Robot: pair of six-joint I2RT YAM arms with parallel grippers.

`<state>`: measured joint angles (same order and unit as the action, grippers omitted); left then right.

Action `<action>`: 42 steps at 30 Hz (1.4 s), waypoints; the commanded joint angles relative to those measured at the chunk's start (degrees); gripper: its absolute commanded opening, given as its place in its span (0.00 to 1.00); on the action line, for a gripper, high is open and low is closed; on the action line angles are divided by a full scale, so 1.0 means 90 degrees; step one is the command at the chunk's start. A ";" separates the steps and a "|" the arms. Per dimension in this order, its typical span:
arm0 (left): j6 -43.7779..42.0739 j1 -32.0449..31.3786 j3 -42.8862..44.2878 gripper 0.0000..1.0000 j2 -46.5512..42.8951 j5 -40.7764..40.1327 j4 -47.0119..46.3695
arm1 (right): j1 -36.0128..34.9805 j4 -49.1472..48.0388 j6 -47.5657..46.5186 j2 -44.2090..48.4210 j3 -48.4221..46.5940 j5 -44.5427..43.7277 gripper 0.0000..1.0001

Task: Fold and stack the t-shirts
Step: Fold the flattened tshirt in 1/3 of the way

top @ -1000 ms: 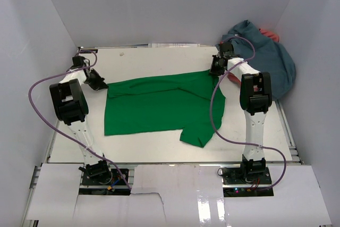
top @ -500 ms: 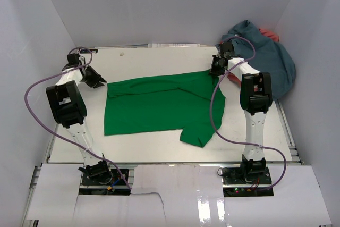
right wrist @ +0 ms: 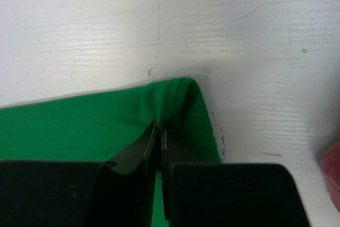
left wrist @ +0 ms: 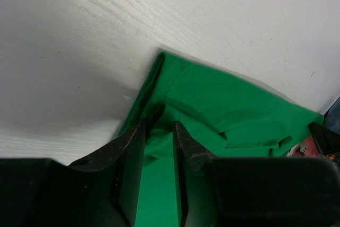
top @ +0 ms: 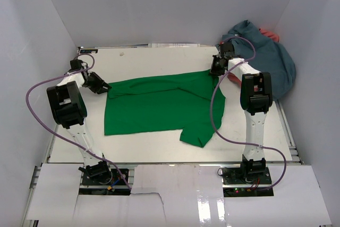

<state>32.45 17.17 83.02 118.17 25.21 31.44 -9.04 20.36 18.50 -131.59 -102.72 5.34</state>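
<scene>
The green t-shirt (top: 164, 104) lies spread flat in the middle of the table. My left gripper (top: 103, 86) is at its far left corner. In the left wrist view the gripper (left wrist: 158, 131) is open, its fingers (left wrist: 130, 152) standing either side of a raised fold of the green t-shirt (left wrist: 223, 110). My right gripper (top: 215, 70) is at the far right corner. In the right wrist view it (right wrist: 160, 131) is shut on the hem of the green t-shirt (right wrist: 79, 120). The blue-grey t-shirt (top: 268, 59) lies heaped at the back right, with the coral red t-shirt (top: 271, 35) peeking from behind it.
White walls enclose the table on the left, back and right. The table's (top: 159, 57) far strip is bare wood grain. Purple cables (top: 215, 110) loop from both arms, the right one hanging over the shirt's right edge.
My left gripper moved slightly at the shirt's far left corner. The right arm and the shirt have not moved.
</scene>
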 commanded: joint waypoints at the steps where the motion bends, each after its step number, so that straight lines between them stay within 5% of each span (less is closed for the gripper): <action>1: 0.0028 0.0026 -0.0006 0.38 -0.0455 0.0226 -0.0075 | 0.0008 0.0081 -0.0103 0.0139 0.0095 0.0021 0.08; 5: 0.0028 0.0026 -0.0006 0.33 -0.0396 0.0294 -0.0085 | -0.0002 0.0091 -0.0103 0.0148 0.0095 0.0012 0.08; 7: 0.0008 0.0026 -0.0026 0.16 -0.0405 0.0304 -0.0124 | -0.0002 0.0091 -0.0112 0.0148 0.0095 0.0012 0.08; 11: -0.0041 0.0026 0.0023 0.00 -0.0337 0.0421 -0.0144 | -0.0002 0.0091 -0.0112 0.0158 0.0124 0.0012 0.08; 42: -0.0851 0.0026 -0.1656 0.00 -0.1567 0.0099 0.0188 | -0.0011 0.0218 -0.0112 0.0207 0.0124 -0.0037 0.08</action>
<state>26.44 17.17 69.52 108.99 27.38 32.77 -9.06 19.73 18.17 -131.33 -102.19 5.76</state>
